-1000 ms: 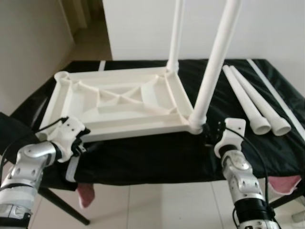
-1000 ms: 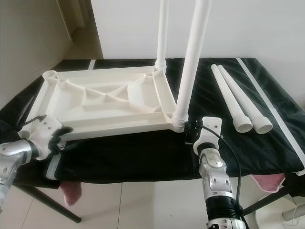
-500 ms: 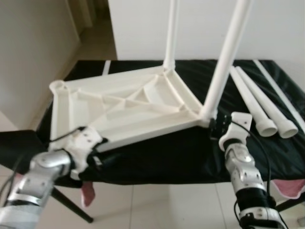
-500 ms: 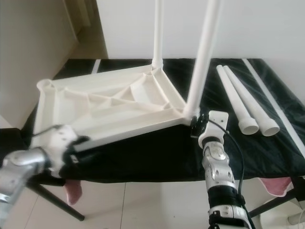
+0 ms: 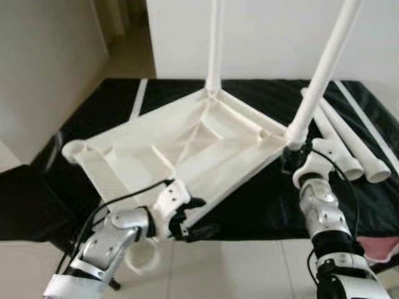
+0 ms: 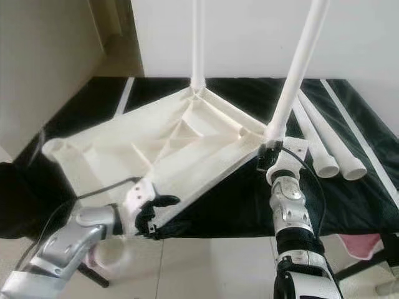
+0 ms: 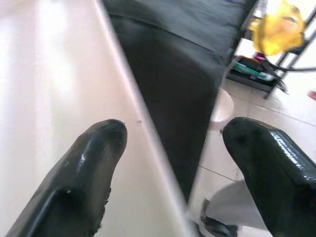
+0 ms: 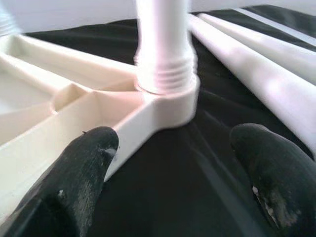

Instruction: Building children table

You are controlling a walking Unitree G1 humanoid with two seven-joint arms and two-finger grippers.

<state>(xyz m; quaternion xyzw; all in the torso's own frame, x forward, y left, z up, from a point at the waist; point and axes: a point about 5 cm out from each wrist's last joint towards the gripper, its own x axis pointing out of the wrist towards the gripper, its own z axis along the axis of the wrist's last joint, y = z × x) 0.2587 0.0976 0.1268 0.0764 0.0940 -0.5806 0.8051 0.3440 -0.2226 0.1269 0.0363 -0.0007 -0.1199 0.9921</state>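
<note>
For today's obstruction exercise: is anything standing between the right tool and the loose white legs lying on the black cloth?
Nothing visible blocks it. The right tool sits open at the tabletop's right corner, beside the screwed-in leg. The two loose legs lie just to its right on bare black cloth, with only open cloth between.

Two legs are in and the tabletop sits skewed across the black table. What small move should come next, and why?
Probably stop turning and settle the tabletop flat. Its near corner overhangs the black table by the left gripper, two sockets are empty, and the two loose legs lie beyond the right gripper.
</note>
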